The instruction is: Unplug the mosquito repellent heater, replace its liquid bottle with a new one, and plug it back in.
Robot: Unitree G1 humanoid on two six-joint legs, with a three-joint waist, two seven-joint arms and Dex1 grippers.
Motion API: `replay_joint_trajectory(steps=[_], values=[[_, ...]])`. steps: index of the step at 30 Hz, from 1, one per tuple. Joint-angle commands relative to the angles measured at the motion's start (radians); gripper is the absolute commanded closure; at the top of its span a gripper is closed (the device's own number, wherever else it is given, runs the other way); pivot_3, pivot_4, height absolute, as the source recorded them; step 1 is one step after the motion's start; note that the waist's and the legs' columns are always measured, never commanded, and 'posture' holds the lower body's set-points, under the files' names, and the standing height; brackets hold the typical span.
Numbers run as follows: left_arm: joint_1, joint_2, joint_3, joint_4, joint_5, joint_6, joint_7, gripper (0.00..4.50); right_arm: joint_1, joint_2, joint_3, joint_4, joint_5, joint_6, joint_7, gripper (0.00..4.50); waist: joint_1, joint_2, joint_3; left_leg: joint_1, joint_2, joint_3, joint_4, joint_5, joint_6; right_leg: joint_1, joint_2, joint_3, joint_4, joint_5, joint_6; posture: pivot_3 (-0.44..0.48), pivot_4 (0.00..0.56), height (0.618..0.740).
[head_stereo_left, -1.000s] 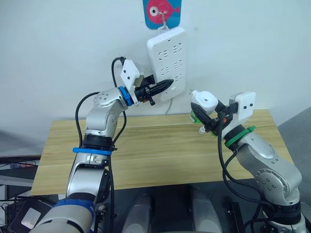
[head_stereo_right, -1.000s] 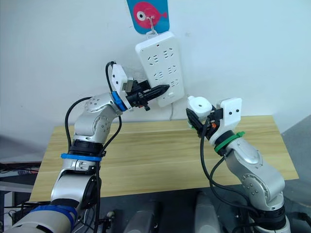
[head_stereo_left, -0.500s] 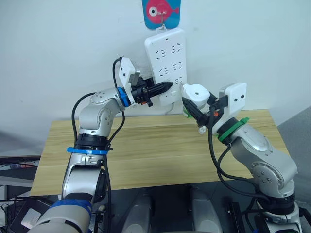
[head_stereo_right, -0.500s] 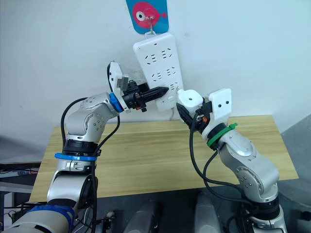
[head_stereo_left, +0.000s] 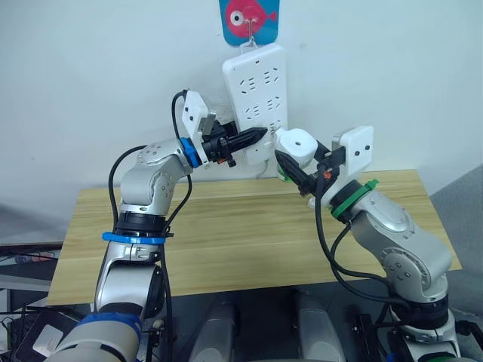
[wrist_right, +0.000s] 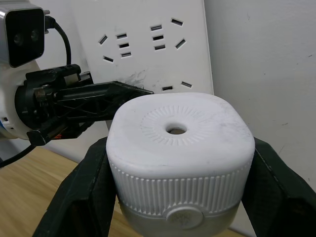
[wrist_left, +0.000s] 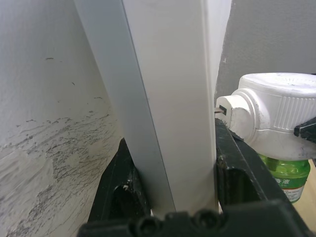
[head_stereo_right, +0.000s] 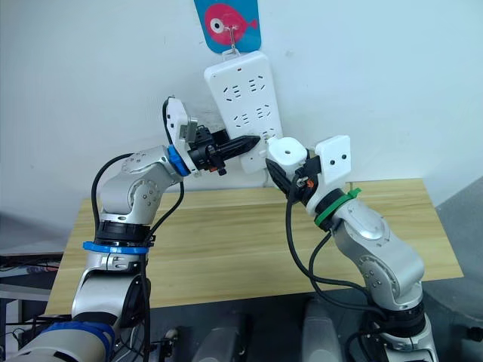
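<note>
The mosquito repellent heater point(head_stereo_left: 296, 143), a small white rounded drum with a hole in its top point(wrist_right: 176, 130), sits between the black fingers of my right gripper point(head_stereo_left: 299, 161), which is shut on it. A green liquid bottle point(wrist_left: 287, 173) hangs under the heater. Its plug side point(wrist_left: 226, 109) is right next to the lower right of the tall white power strip point(head_stereo_left: 256, 79) on the wall. My left gripper point(head_stereo_left: 253, 136) is shut on the strip's left edge near its lower end, one finger point(wrist_left: 120, 168) on each side.
The power strip hangs from a blue plaque with a pink fish point(head_stereo_left: 250, 16) on the white wall. A wooden table point(head_stereo_left: 226, 234) runs below both arms. The left arm's black cable point(head_stereo_left: 179, 105) loops near its wrist.
My right arm has carried the heater up and to the left, from over the table to the strip's lower right corner. The left gripper has stayed on the strip.
</note>
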Motion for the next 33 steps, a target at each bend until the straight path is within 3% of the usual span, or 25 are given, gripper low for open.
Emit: replay_joint_trajectory(steps=[1,13,33], values=[[0.021,0.002,-0.011,-0.061,-0.02,0.01,-0.017,3.17,-0.025,0.014,-0.012,-0.011,-0.018,-0.025,0.006,1.54,-0.002,0.0,0.0,0.0,0.0,0.0,0.0,0.0,0.0,0.0,0.0,0.0,0.0,0.0,0.0,-0.029,0.232,0.74],[0.037,-0.003,-0.017,-0.081,-0.02,0.018,-0.005,3.17,-0.055,0.017,-0.027,0.008,-0.048,-0.027,0.036,1.54,-0.015,0.0,-0.001,0.0,0.0,-0.002,0.0,0.0,0.0,0.0,0.0,0.0,0.0,0.0,0.0,-0.029,0.241,0.74],[0.043,-0.006,-0.024,-0.083,-0.01,0.003,-0.017,3.17,-0.147,0.007,0.057,0.083,-0.17,0.018,0.051,1.54,-0.021,0.0,-0.001,0.001,0.0,-0.002,0.0,0.0,0.0,0.0,0.0,0.001,0.001,0.0,0.0,-0.025,0.241,0.74]])
